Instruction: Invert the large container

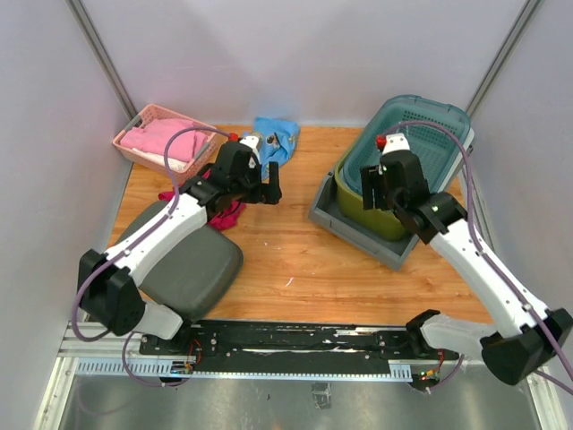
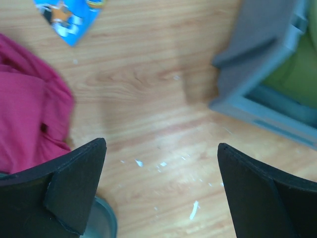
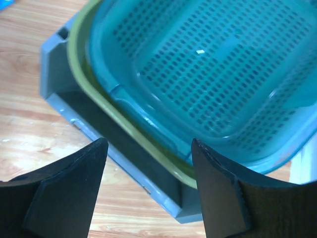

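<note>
The large container point(image 1: 356, 235) is a grey rectangular crate standing upright at the right of the table. An olive-green bin point(image 1: 383, 219) sits inside it, and a teal mesh basket point(image 1: 421, 143) sits inside that. My right gripper point(image 1: 376, 199) hovers open over the crate's near left wall. In the right wrist view the crate's rim point(image 3: 55, 74) and the green bin's rim point(image 3: 79, 59) pass below my right gripper point(image 3: 149, 142), which touches nothing. My left gripper point(image 1: 269, 190) is open over bare wood left of the crate. The crate's corner point(image 2: 257, 59) shows beyond the open left gripper point(image 2: 162, 145).
A pink basket point(image 1: 132, 143) holding pink cloth stands at the back left. A blue cloth point(image 1: 279, 134) lies at the back middle. A magenta cloth point(image 1: 230, 213) lies under the left arm. A dark grey lid point(image 1: 192, 264) rests at the front left. White walls close in both sides.
</note>
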`<state>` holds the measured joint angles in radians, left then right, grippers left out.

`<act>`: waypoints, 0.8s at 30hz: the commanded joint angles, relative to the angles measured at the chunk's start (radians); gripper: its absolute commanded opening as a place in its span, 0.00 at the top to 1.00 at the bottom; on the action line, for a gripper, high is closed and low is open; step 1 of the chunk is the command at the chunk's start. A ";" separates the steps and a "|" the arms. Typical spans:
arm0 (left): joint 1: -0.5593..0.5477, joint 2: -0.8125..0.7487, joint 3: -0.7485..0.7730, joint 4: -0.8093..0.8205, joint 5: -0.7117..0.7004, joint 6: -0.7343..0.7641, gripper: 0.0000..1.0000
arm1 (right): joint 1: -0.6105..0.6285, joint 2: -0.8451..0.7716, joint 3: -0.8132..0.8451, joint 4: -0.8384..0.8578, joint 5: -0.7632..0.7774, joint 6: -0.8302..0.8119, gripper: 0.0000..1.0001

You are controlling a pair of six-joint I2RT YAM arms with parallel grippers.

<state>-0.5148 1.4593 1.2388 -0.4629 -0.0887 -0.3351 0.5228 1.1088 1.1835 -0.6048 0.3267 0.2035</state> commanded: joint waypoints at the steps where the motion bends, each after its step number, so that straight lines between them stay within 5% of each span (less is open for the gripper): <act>1: -0.041 -0.074 -0.082 -0.014 0.110 -0.058 0.01 | -0.033 0.123 0.135 -0.125 0.237 0.030 0.30; 8: -0.119 -0.126 -0.157 0.023 0.102 -0.116 0.01 | -0.185 0.119 0.190 -0.155 0.408 0.149 0.30; 15: -0.124 -0.131 -0.137 0.032 0.092 -0.098 0.01 | -0.438 0.159 0.179 -0.178 0.153 0.208 0.33; 24: -0.123 -0.134 -0.151 0.052 0.097 -0.095 0.01 | -0.490 0.197 0.153 -0.135 -0.016 0.224 0.74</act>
<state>-0.6327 1.3544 1.0809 -0.4461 0.0029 -0.4339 0.0528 1.2968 1.3453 -0.7528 0.3912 0.4095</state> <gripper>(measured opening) 0.991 0.354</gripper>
